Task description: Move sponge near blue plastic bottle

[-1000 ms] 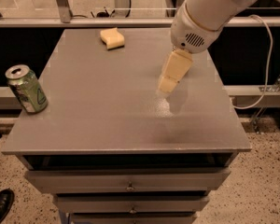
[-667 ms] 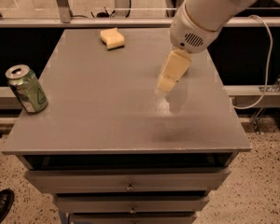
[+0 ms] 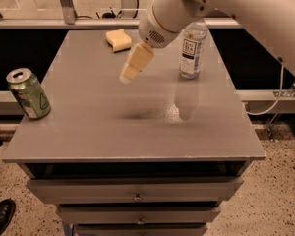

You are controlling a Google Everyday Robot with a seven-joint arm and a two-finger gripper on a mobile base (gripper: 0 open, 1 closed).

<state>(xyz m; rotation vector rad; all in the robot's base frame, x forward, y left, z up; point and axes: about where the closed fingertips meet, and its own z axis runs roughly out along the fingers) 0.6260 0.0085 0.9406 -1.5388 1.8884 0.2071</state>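
Note:
The pale-yellow sponge (image 3: 118, 40) lies on the grey table (image 3: 88, 132) at its far edge, left of centre. The blue plastic bottle (image 3: 192, 49) stands upright at the far right of the table, with a white label. My gripper (image 3: 129, 72) hangs above the table's middle, between sponge and bottle and nearer me than both. Its cream-yellow fingers point down and to the left. It holds nothing that I can see.
A green drink can (image 3: 28, 94) stands at the table's left edge. The table tops a drawer cabinet (image 3: 137, 198). A cable (image 3: 270, 102) hangs off to the right. A dark shoe (image 3: 0, 216) is on the floor at lower left.
My arm has swung left, from in front of the bottle to the table's middle. The bottle, hidden before by the gripper, now shows. Sponge and can have not moved.

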